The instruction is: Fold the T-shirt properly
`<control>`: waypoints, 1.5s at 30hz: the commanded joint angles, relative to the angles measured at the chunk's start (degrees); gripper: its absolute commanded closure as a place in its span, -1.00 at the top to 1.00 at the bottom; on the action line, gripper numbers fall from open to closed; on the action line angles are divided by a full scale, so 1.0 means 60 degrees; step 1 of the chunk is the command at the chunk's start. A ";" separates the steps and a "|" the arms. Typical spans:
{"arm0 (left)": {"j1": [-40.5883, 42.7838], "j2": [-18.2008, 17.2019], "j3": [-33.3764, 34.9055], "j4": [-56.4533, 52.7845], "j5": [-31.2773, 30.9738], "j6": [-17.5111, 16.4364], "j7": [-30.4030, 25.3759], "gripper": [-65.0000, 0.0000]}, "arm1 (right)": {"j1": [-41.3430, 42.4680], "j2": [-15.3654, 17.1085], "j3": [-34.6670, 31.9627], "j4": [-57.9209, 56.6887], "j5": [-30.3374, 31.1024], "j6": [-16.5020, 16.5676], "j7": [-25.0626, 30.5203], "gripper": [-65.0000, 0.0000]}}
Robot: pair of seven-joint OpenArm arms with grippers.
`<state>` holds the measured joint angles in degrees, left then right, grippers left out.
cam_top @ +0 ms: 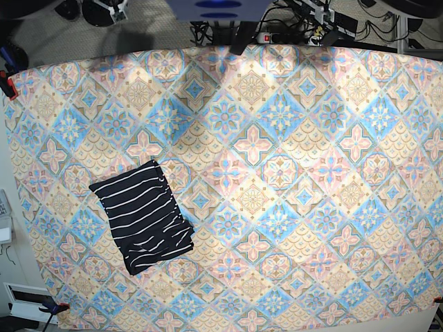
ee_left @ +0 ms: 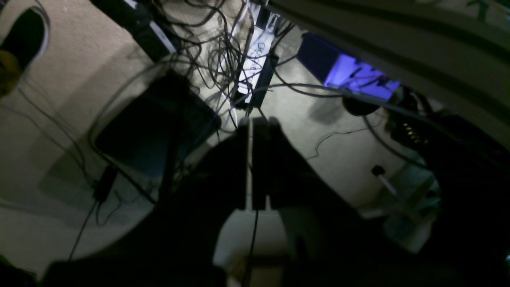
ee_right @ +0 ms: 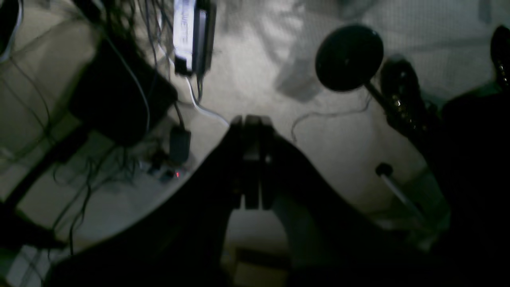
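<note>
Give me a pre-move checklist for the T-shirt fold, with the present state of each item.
1. T-shirt folded into a compact rectangle: ok, it lies as a small striped block, no sleeves sticking out.
2. T-shirt fully on the tablecloth: ok, it sits toward the base view's left side, clear of the edges.
3. Edges neatly aligned: cannot tell; the lower right corner looks slightly bunched.
4. Left pincer free of fabric: ok, its fingers are together with nothing between them, facing the floor cables.
5. Right pincer free of fabric: ok, shut and empty.
6. Arms clear of the table: ok, both grippers are beyond the tablecloth, at the top edge of the base view.
</note>
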<state>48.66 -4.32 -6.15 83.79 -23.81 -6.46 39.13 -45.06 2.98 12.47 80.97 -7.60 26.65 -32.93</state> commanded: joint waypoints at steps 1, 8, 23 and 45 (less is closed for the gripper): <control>-0.0001 -0.0064 -0.0037 -0.0199 0.0079 -0.0030 -0.0127 -1.00 | -0.0043 0.0052 0.0039 -0.0183 -0.0016 -0.0010 -0.0029 -1.00; -0.0807 -0.0064 -0.0022 -0.1884 0.1090 -0.0030 -0.1050 -1.00 | 0.0909 0.0052 0.0039 -0.2147 -0.0016 -0.0010 0.0514 -1.00; -0.2770 -0.0020 0.0740 -0.6236 0.2291 0.0014 -0.3453 -1.00 | 0.3239 0.0272 0.0039 -0.7861 -0.0060 -0.0010 0.3224 -1.00; -0.5026 0.0155 0.1751 -0.9650 0.2306 0.0029 -0.5665 -1.00 | 0.4777 0.0536 0.0098 -1.0894 -0.0060 -0.0069 0.5818 -1.00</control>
<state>17.78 -3.73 4.29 25.91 -10.24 -5.76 5.28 -16.01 5.74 12.86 15.68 -8.08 25.85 1.91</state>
